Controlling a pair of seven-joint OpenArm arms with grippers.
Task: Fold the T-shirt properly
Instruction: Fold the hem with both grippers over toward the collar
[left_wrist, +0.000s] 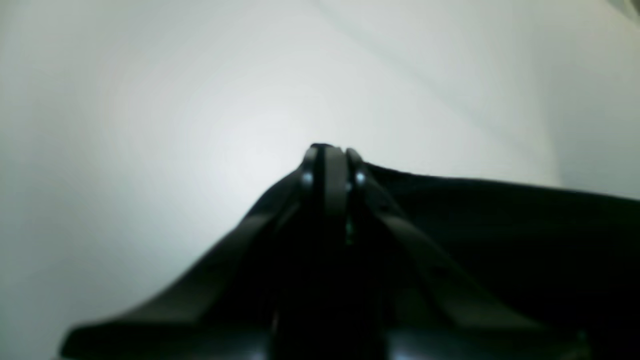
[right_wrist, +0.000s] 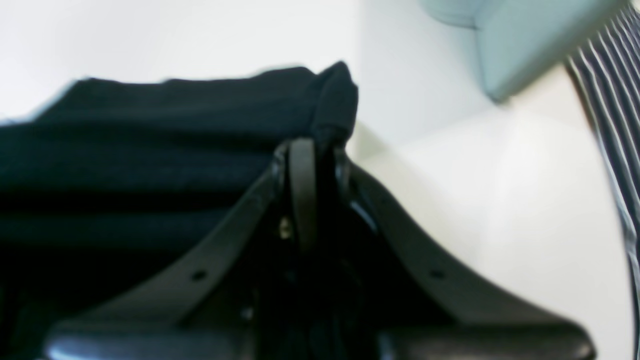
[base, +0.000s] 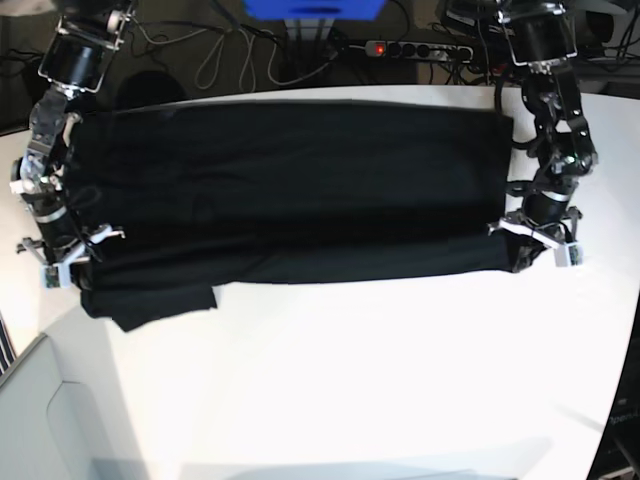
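Note:
The black T-shirt (base: 290, 190) lies plain side up as a wide band across the far half of the white table (base: 350, 380), with a sleeve flap sticking out at its near left corner. In the base view my left gripper (base: 518, 252) is at the cloth's right end and my right gripper (base: 82, 268) at its left end. The left wrist view has the left gripper (left_wrist: 327, 155) shut, with the T-shirt (left_wrist: 500, 225) stretching away from its tips. Up close, the right gripper (right_wrist: 312, 150) is shut on a bunched corner of the T-shirt (right_wrist: 150, 135).
Behind the table's far edge are a power strip (base: 420, 48), loose cables and a blue object (base: 315, 8). A pale grey panel (base: 40, 420) lies at the near left corner. The right wrist view shows a pale box (right_wrist: 525, 40) and a striped surface (right_wrist: 610, 75).

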